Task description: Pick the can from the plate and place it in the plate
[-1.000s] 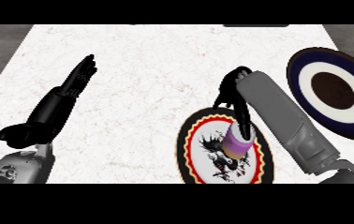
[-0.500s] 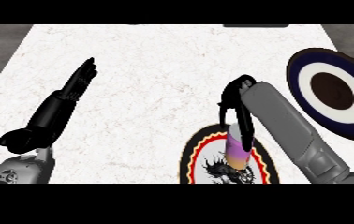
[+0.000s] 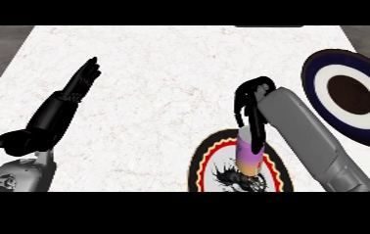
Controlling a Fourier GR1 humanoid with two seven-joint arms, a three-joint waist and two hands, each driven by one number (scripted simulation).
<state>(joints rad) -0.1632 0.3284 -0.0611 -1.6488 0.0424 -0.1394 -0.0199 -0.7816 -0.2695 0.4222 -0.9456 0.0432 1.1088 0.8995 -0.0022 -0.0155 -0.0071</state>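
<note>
My right hand point(image 3: 249, 105) has its fingers curled round the top of the can point(image 3: 250, 152), a purple-to-orange can standing roughly upright over the black plate with the red and yellow rim point(image 3: 202, 162); I can't tell whether its base touches the plate or hangs just above it. My left hand point(image 3: 72, 93) rests at the left over the white counter point(image 3: 166, 71), fingers straight and together, holding nothing. The navy plate with white ring and brown centre point(image 3: 321, 69) sits at the right edge, apart from the can.
</note>
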